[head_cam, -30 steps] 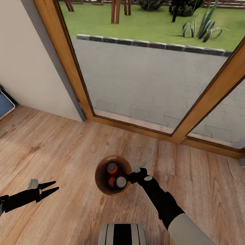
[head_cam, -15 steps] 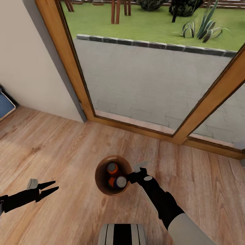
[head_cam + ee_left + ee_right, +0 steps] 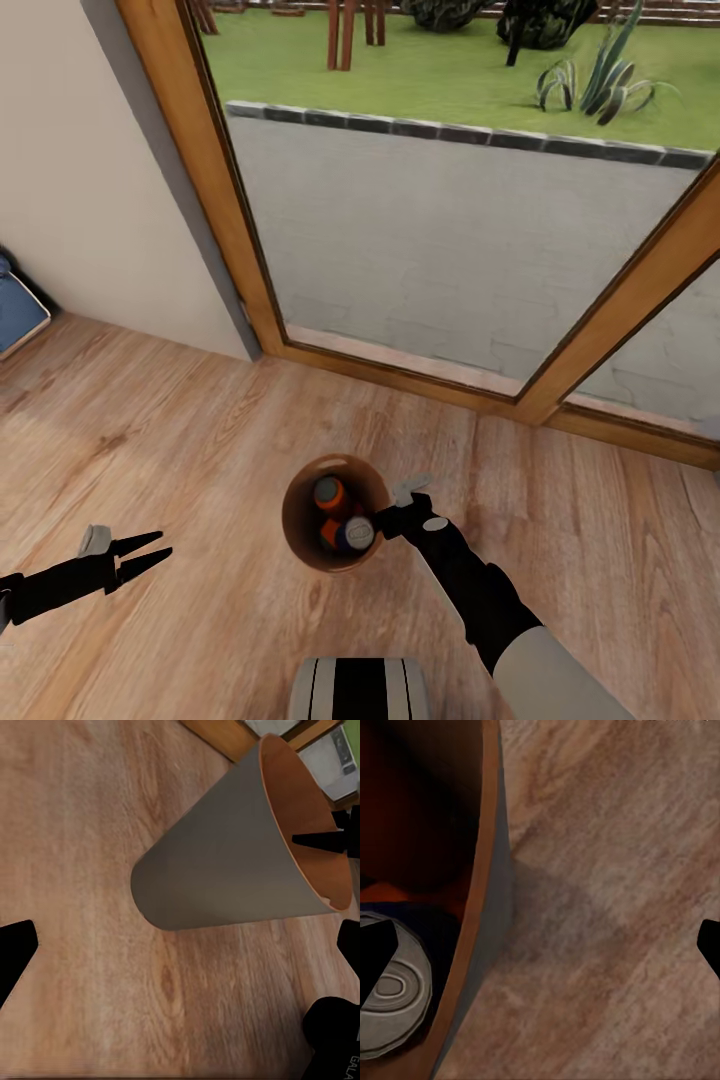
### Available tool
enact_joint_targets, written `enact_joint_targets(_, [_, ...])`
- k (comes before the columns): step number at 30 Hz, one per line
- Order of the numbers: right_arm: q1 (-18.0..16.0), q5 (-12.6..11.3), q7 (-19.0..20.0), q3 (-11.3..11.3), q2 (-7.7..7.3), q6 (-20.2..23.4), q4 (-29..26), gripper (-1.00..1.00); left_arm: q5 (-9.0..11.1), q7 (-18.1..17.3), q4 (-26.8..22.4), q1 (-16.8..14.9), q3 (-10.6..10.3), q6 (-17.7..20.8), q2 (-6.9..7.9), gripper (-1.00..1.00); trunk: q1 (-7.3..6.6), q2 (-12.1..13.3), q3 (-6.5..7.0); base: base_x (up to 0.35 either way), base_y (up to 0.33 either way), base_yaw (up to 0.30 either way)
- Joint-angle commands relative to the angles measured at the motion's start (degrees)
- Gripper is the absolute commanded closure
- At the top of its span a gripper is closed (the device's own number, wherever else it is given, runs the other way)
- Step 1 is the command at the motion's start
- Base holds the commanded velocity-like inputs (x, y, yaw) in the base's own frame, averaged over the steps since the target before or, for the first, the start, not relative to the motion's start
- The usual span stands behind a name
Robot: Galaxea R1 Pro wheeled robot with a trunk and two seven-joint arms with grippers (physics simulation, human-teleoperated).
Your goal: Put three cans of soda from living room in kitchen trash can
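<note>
The trash can (image 3: 300,505), brown inside, stands at my right gripper (image 3: 383,520), which is open around its rim, one finger inside and one outside. In it are an orange can of soda (image 3: 329,493), a dark blue one with a silvery top (image 3: 355,535), and another orange one (image 3: 327,536) partly beneath it. The right wrist view has the bin's rim (image 3: 484,870) and the blue can's top (image 3: 394,994). My left gripper (image 3: 150,553) is open and holds nothing, apart to the left. Its wrist view looks at the bin's pale grey outside (image 3: 225,847).
Wood-framed glass doors (image 3: 240,250) stand straight ahead with paving and lawn behind them. A pale wall (image 3: 80,200) is at the left, with a blue sofa corner (image 3: 15,312) at its foot. Light wood floor (image 3: 180,440) lies all around, and my base (image 3: 360,688) is below.
The doors and floor have slid slightly right in the picture, so the camera moved. The bin stayed at my right gripper, and both arms kept their pose.
</note>
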Motion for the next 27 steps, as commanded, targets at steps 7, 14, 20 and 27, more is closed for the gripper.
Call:
enact_joint_targets(7, [0.1,0.0,0.0,0.0,0.09,0.0,0.0,-1.00,0.0,0.0,0.0,0.0,0.0,-0.1,-0.02,-1.00,0.02,0.0,-0.01,0.000,0.025,0.000])
enact_joint_targets(14, [0.1,0.0,0.0,0.0,0.10,0.0,0.0,-1.00,0.0,0.0,0.0,0.0,0.0,0.0,-0.02,-1.00,0.02,0.0,-0.01,0.023,0.008,0.000])
enact_joint_targets(20, [0.1,0.0,0.0,0.0,0.10,0.0,0.0,-1.00,0.0,0.0,0.0,0.0,0.0,0.0,-0.02,-1.00,0.02,0.0,-0.01,0.096,0.029,0.000])
enact_joint_targets(27, [0.1,0.0,0.0,0.0,0.10,0.0,0.0,-1.00,0.0,0.0,0.0,0.0,0.0,0.0,-0.02,-1.00,0.02,0.0,-0.01,0.014,0.003,0.000])
